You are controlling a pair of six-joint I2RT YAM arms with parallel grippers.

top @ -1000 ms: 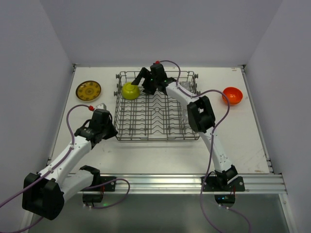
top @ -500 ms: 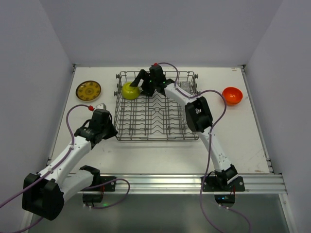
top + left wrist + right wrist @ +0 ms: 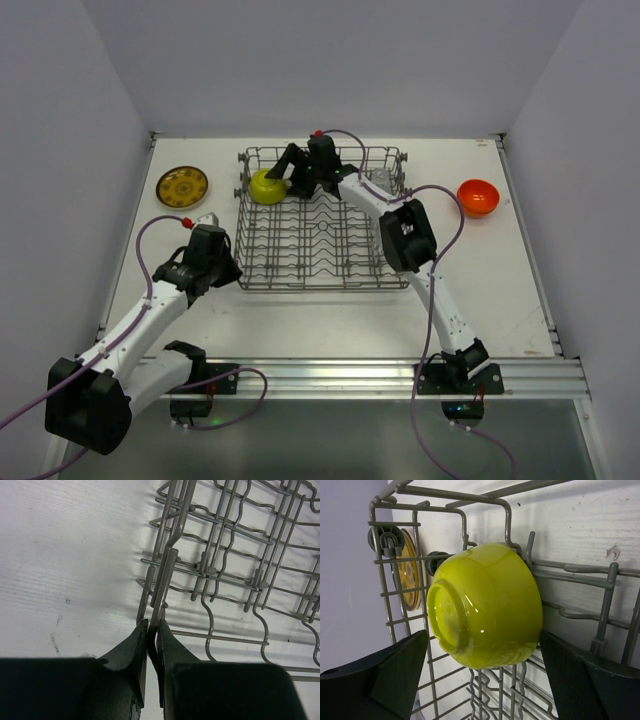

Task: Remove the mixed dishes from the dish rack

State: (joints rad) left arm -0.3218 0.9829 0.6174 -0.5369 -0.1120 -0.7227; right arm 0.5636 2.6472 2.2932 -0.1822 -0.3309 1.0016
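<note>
The grey wire dish rack [image 3: 322, 250] stands mid-table. A yellow-green bowl [image 3: 267, 187] lies on its side in the rack's back left corner, foot ring toward the wrist camera [image 3: 485, 607]. My right gripper [image 3: 285, 172] is open, its fingers [image 3: 395, 672] on either side of the bowl and apart from it. My left gripper [image 3: 237, 270] is shut on the rack's left rim wire [image 3: 165, 575], which runs between the fingertips [image 3: 141, 635]. A brown-and-yellow plate [image 3: 182, 185] lies on the table left of the rack. An orange bowl [image 3: 478, 196] sits on the table to the right.
A clear glass [image 3: 206, 219] stands on the table just behind the left wrist. Another clear glass [image 3: 381, 186] shows in the rack's back right, beside the right arm. Upright tines [image 3: 607, 605] stand close around the bowl. White walls enclose the table.
The right gripper has shifted slightly left, closer around the yellow-green bowl. The left arm and the rack have not moved.
</note>
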